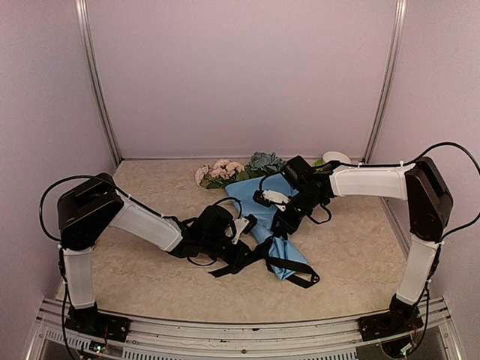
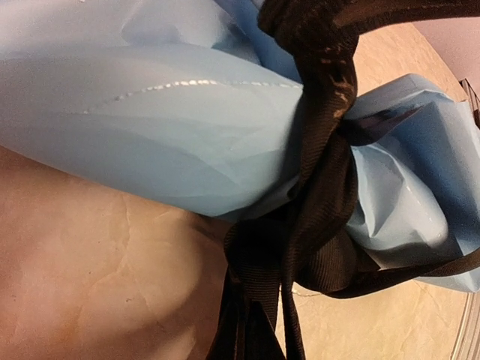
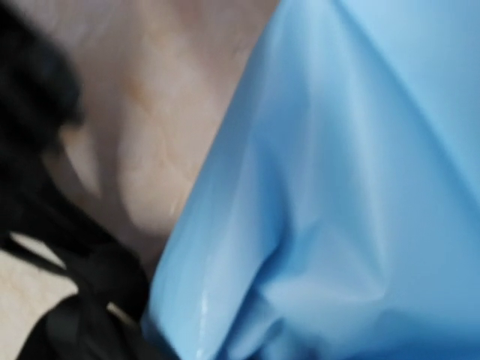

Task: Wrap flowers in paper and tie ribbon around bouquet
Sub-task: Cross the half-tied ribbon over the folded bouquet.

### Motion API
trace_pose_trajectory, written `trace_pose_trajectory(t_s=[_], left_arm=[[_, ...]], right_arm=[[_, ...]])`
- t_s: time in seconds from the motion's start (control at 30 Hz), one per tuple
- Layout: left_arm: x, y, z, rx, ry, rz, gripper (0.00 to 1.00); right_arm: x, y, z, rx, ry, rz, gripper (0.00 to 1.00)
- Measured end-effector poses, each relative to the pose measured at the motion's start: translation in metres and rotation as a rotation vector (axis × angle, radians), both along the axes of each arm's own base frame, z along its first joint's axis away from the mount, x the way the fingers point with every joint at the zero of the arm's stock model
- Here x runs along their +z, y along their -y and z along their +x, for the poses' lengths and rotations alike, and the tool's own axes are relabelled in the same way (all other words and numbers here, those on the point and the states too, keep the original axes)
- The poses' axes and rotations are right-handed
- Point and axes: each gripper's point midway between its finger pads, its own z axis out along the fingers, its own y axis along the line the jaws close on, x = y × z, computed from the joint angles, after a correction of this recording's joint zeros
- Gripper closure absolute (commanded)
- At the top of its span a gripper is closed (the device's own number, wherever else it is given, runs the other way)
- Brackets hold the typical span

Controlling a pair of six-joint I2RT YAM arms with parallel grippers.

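Top camera looks down from the near side onto the whole bouquet (image 1: 247,193). Both wrist cameras sit very close to it, sharing its paper (image 2: 150,127) and ribbon (image 2: 322,150).

paper (image 2: 150,120): you see smooth light blue sheet, slight sheen, soft creases, faint dotted line.
ribbon (image 2: 322,187): black woven cloth, fine ribbed weave, matt, dull shine on folds.
table (image 2: 90,262): beige, mottled stone look, satin finish.
flowers (image 1: 225,171): matt; your top view too small to tell material.
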Motion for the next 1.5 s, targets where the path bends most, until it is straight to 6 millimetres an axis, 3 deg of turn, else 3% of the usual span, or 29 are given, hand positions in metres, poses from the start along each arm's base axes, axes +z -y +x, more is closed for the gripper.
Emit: trace_pose_trajectory(t_s=[0.3,0.33,0.5,0.57,0.63,0.8,0.9,1.0,1.07,1.3,1.4,1.5], left_arm=[[0.000,0.003,-0.013,-0.037,0.012,0.026,1.00],[0.000,0.003,-0.014,-0.040,0.013,0.028,0.96],[0.009,-0.001,-0.017,-0.052,0.053,0.026,0.44],[0.022,-0.004,-0.016,-0.045,0.091,0.002,0.35],[0.040,-0.004,-0.010,-0.037,0.136,-0.035,0.33],[0.080,0.001,0.023,-0.007,0.244,-0.136,0.35],[0.098,0.007,0.049,-0.001,0.290,-0.189,0.42],[0.103,0.022,0.066,-0.037,0.312,-0.235,0.53],[0.097,0.029,0.065,-0.076,0.319,-0.260,0.60],[0.081,0.035,0.045,-0.183,0.301,-0.325,0.60],[0.081,0.035,0.044,-0.189,0.318,-0.344,0.73],[0.074,0.040,0.052,-0.167,0.318,-0.330,0.79]], right_arm=[[0.008,-0.001,0.012,-0.062,0.014,0.039,1.00],[0.010,-0.001,0.014,-0.072,0.017,0.044,1.00],[0.033,0.000,0.018,-0.109,0.038,0.129,1.00],[0.043,0.001,0.016,-0.116,0.039,0.187,1.00],[0.048,0.000,0.010,-0.112,0.029,0.234,1.00],[0.044,-0.004,0.003,-0.109,-0.011,0.294,1.00],[0.044,-0.006,0.002,-0.117,-0.026,0.338,1.00],[0.047,-0.006,0.003,-0.144,-0.036,0.386,1.00],[0.050,-0.005,0.005,-0.161,-0.034,0.417,1.00],[0.053,-0.008,0.008,-0.195,-0.048,0.476,1.00],[0.056,-0.009,0.009,-0.195,-0.047,0.490,1.00],[0.058,-0.010,0.008,-0.192,-0.049,0.498,1.00]])
